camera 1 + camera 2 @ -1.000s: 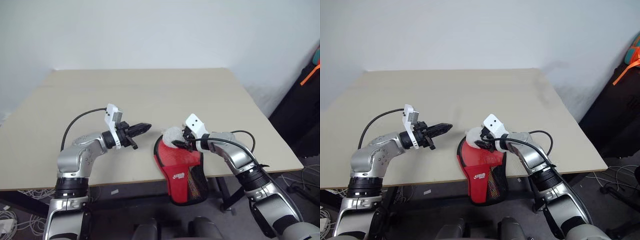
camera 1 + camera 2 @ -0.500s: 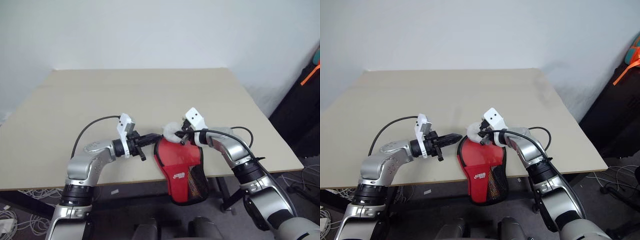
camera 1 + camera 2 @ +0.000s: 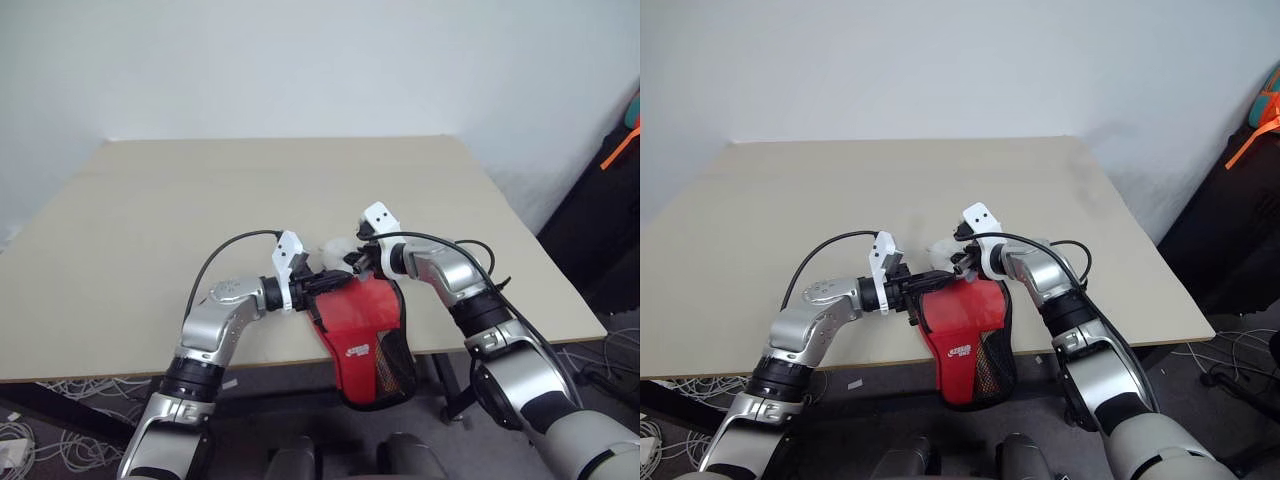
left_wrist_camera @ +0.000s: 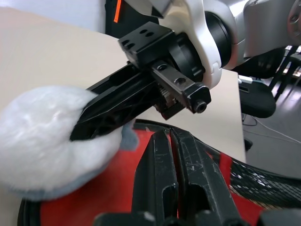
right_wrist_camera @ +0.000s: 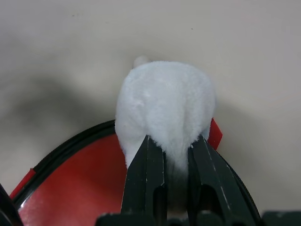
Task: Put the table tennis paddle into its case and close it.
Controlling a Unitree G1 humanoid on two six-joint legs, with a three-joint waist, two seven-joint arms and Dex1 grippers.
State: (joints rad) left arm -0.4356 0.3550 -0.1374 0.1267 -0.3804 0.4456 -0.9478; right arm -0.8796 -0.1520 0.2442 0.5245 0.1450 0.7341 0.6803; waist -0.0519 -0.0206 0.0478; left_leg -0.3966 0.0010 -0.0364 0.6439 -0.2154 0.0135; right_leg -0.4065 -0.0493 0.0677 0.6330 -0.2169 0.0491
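Note:
The red case (image 3: 362, 320) lies at the table's front edge, its black mesh end hanging over the edge. A greyish-white fluffy ball (image 5: 164, 103) sits at the case's far rim, and my right gripper (image 3: 352, 262) is shut on it, fingers pinching its lower part. My left gripper (image 3: 340, 281) comes in from the left, shut with nothing between its fingers (image 4: 157, 155). Its tip is over the case's black-trimmed rim, just below the ball (image 4: 42, 136) and the right gripper (image 4: 89, 127). The table tennis paddle is out of view.
The beige table (image 3: 250, 190) stretches bare behind and to the left of the case. Its front edge (image 3: 100, 368) runs just under both forearms. Dark gear with an orange strap (image 3: 618, 150) stands off the table's right side.
My left gripper has swung right, from well left of the case up to its rim beside the ball. My right gripper has closed on the ball and pushed slightly away from me.

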